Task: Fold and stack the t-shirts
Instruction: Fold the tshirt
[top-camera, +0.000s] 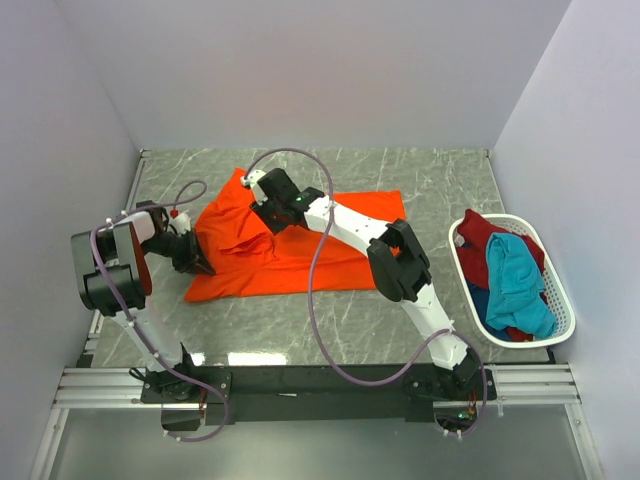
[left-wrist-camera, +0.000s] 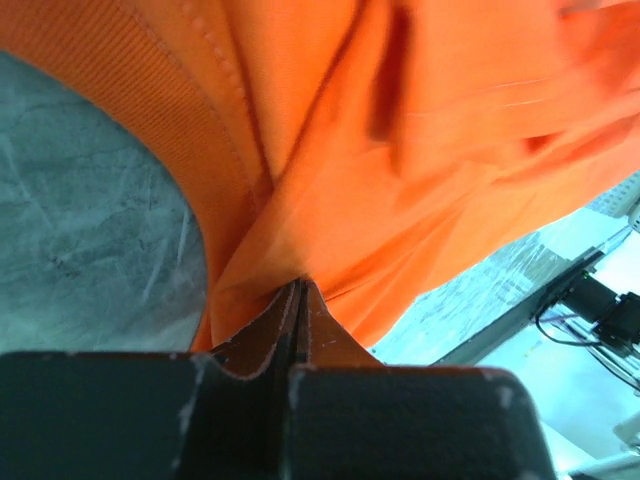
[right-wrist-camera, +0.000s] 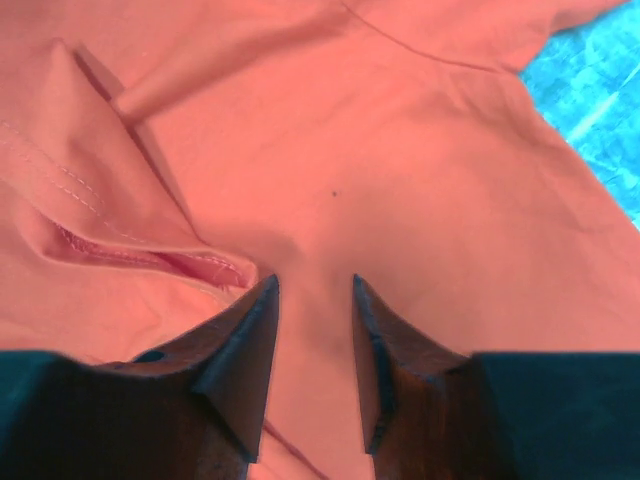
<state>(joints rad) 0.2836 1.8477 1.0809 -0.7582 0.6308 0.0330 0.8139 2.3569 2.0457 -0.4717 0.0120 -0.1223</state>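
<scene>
Orange shirt (top-camera: 310, 255) lies spread on the table (top-camera: 420, 180), centre-left, rumpled at its left end. It is soft, light, limp cloth, so expect sagging and dragging. Take it at hems or seams, where the stitching thickens the edge. Your left gripper (left-wrist-camera: 300, 292) is clenched on a pinched fold at the shirt's left edge. Your right gripper (right-wrist-camera: 315, 295) stands parted over flat cloth beside a stitched hem, holding nothing. The other shirts sit in the basket (top-camera: 558, 295), far right.

White basket (top-camera: 557, 292) (right), marble table (top-camera: 450, 180)
</scene>
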